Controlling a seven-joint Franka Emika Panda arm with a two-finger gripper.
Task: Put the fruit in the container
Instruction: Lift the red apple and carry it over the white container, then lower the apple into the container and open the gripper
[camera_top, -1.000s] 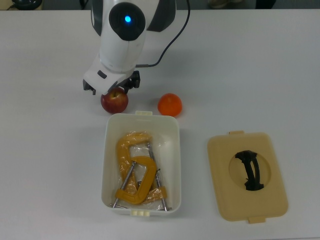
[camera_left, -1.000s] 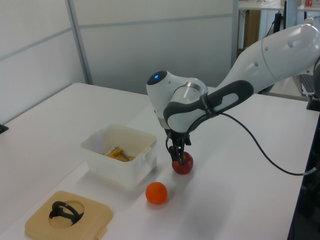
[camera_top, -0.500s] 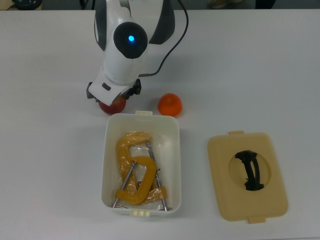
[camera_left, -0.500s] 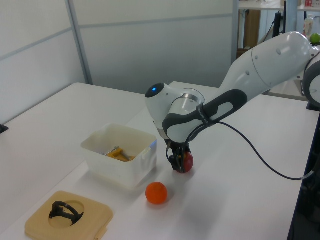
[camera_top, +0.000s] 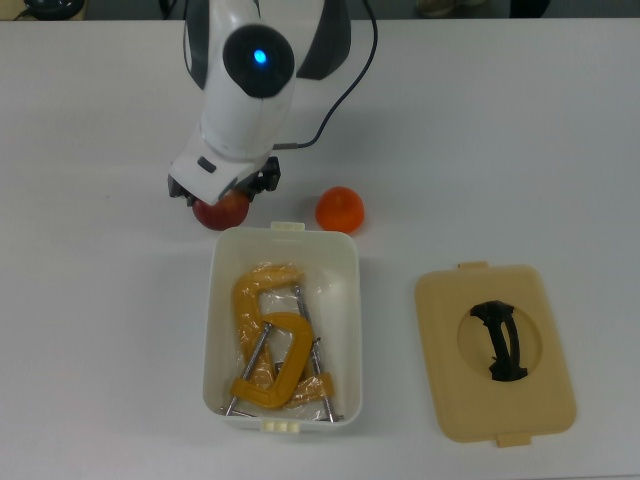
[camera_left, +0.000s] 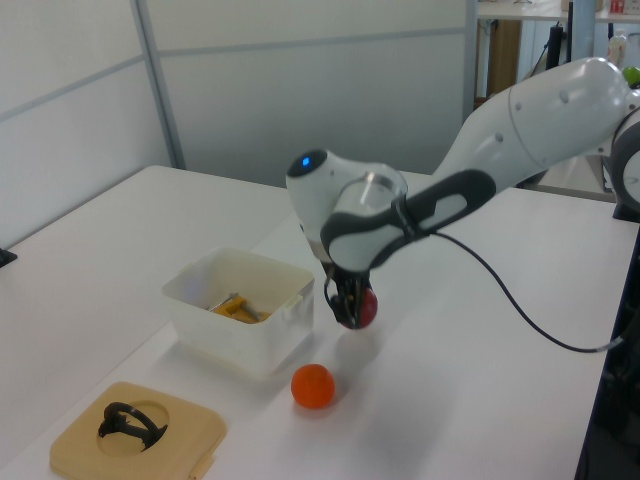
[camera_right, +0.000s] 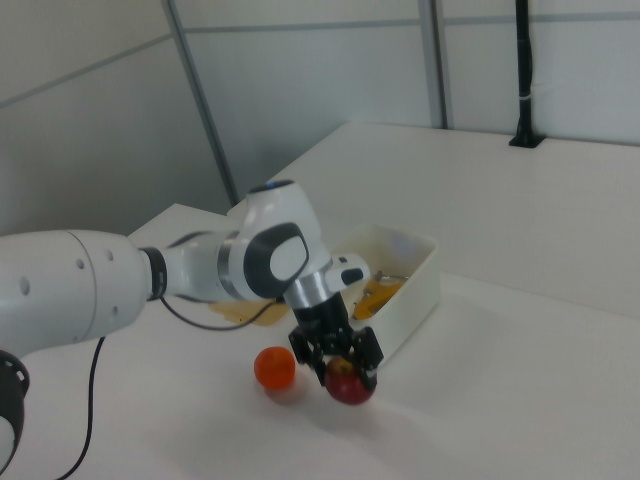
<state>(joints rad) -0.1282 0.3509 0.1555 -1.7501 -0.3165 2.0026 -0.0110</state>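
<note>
Apple in hand, no fruit in the box yet.

We have the gripper (camera_right: 337, 360) closed around the apple (camera_right: 349, 383), raised just off the table beside the box (camera_top: 345, 262); the orange (camera_top: 340, 210) waits on the table, so both fruits remain to go in.

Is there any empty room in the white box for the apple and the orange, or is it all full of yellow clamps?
The white box is crowded: yellow clamps fill its middle and the end near the top view's bottom. A small bare patch shows beside them, along the wall on the top view's right. The apple, in the claw, and the orange are outside it.
</note>
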